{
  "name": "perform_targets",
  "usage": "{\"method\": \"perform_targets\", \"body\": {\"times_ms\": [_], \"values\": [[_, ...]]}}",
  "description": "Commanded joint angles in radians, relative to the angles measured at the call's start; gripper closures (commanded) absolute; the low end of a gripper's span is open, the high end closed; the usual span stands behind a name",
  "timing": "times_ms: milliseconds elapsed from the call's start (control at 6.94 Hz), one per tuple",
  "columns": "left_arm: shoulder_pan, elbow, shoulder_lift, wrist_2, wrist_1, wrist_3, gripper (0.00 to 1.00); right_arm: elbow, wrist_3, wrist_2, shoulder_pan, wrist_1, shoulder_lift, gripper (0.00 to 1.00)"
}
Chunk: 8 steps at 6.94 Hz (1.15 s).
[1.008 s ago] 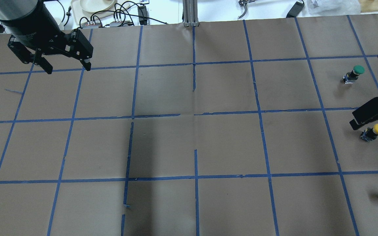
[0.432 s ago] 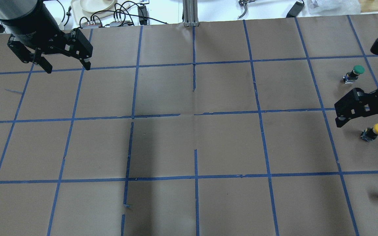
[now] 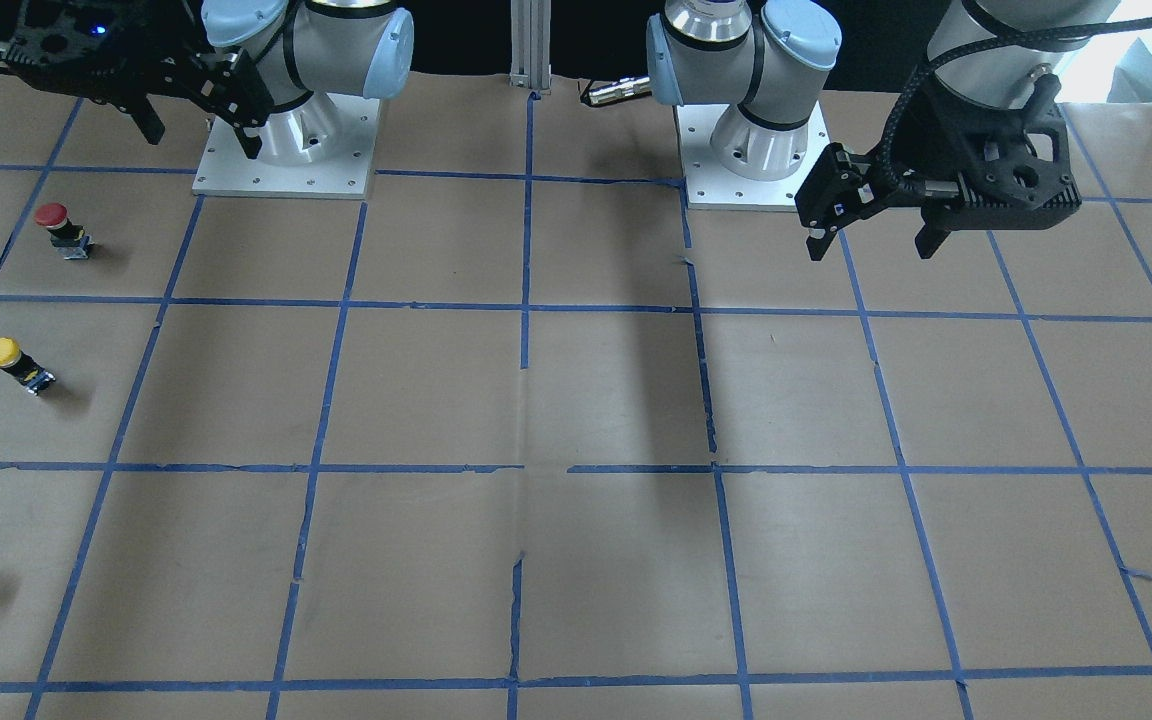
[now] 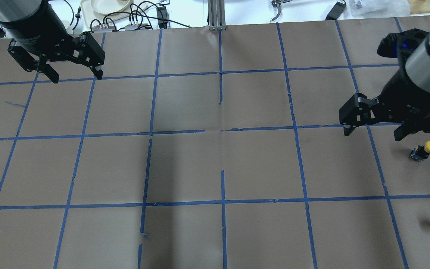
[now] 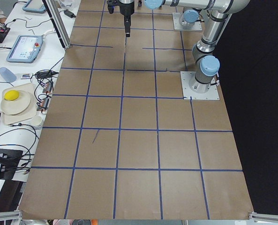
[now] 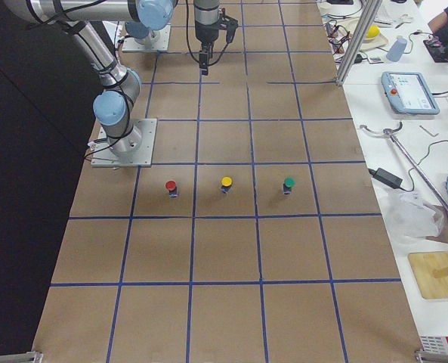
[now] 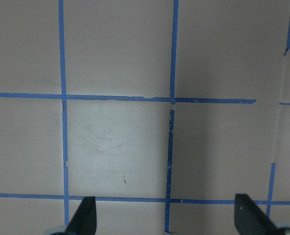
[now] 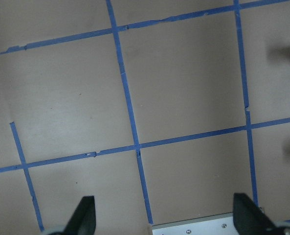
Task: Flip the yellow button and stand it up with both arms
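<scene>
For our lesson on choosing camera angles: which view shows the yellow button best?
Exterior front-facing: the yellow button shows cap, body and base, unobstructed. Overhead has it near the right edge; exterior right shows it tiny; the others all but miss it.

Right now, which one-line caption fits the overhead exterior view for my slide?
Right gripper hovers open near the yellow button; left gripper hangs open, far across the table.

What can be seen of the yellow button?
The yellow button has a round yellow cap, plastic by its look, on a short black body with a small metallic block below. It seems to stand upright, cap on top, on the brown paper, between a red button and a green button. Nothing touches it; the open right end effector hangs nearby.
</scene>
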Motion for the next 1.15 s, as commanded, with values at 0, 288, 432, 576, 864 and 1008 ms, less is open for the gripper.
{"method": "perform_targets", "body": {"times_ms": [0,288,432,576,864,1008], "values": [[-0.001,-0.006,0.0,0.002,0.0,-0.001,0.0,0.022,0.022,-0.001,0.084,-0.015,0.0,0.0],[-0.001,-0.006,0.0,0.004,0.0,0.0,0.0,0.015,0.024,0.008,0.073,-0.019,0.021,0.0],[-0.001,-0.006,0.0,0.004,0.0,0.001,0.0,-0.003,0.036,-0.002,0.073,-0.059,0.072,0.0],[-0.001,-0.007,0.0,0.004,0.002,0.001,0.0,-0.014,0.036,-0.005,0.074,-0.061,0.084,0.0],[-0.001,-0.006,0.0,0.001,0.002,0.001,0.0,-0.01,0.036,-0.008,0.075,-0.05,0.078,0.0],[-0.001,-0.006,0.0,0.001,0.002,0.001,0.0,-0.008,0.036,-0.008,0.075,-0.056,0.075,0.0]]}}
